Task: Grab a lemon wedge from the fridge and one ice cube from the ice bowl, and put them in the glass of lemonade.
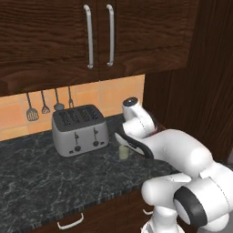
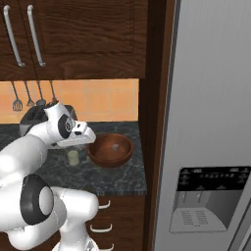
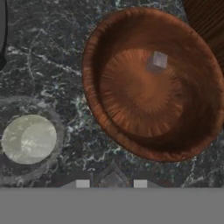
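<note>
Hand view, ice bowl (image 3: 148,87) upright, glass of lemonade (image 3: 29,139) beside

In the left base view the arm (image 1: 182,154) hides the ice bowl (image 3: 153,83); the fridge (image 2: 211,122) is cut by the right base view's edges; the held piece between the fingertips (image 3: 82,183) cannot be identified.

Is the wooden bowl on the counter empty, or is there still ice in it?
Not empty. The hand view shows one small pale ice cube lying inside the bowl, off-centre toward the rim; the right base view shows a faint pale speck there too.
</note>
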Motion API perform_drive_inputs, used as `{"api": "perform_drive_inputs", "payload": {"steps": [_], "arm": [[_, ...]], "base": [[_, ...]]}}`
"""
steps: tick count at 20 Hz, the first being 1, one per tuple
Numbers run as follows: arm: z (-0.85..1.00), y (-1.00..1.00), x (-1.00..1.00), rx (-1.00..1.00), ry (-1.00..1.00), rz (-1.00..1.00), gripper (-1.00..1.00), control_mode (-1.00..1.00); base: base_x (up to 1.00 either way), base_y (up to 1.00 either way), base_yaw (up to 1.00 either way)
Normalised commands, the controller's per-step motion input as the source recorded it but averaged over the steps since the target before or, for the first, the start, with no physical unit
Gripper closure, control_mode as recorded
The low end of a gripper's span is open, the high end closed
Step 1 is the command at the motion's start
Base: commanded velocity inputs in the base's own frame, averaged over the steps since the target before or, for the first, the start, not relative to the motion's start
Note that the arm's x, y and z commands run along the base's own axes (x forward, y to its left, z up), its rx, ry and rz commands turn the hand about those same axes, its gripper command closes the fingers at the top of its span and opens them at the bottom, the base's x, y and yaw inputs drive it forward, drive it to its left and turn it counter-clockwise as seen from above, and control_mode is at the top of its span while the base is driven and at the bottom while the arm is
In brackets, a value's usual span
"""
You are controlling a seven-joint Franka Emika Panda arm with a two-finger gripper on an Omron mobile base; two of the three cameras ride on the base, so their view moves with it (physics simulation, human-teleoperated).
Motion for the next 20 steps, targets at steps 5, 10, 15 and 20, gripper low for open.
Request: {"api": "perform_drive_inputs", "payload": {"steps": [5, 10, 15, 20], "arm": [[0.19, 0.46, 0.0, -0.16, 0.0, 0.03, 1.0, -1.0], [-0.04, 0.26, 0.37, -0.09, 0.0, 0.0, 1.0, -1.0], [-0.09, 0.35, 0.34, -0.1, 0.0, 0.0, 1.0, -1.0], [-0.12, 0.18, 0.05, -0.1, 0.0, 0.0, 1.0, -1.0]], "base": [[0.0, 0.0, 0.0], [0.0, 0.0, 0.0], [0.0, 0.0, 0.0], [0.0, 0.0, 0.0]]}}
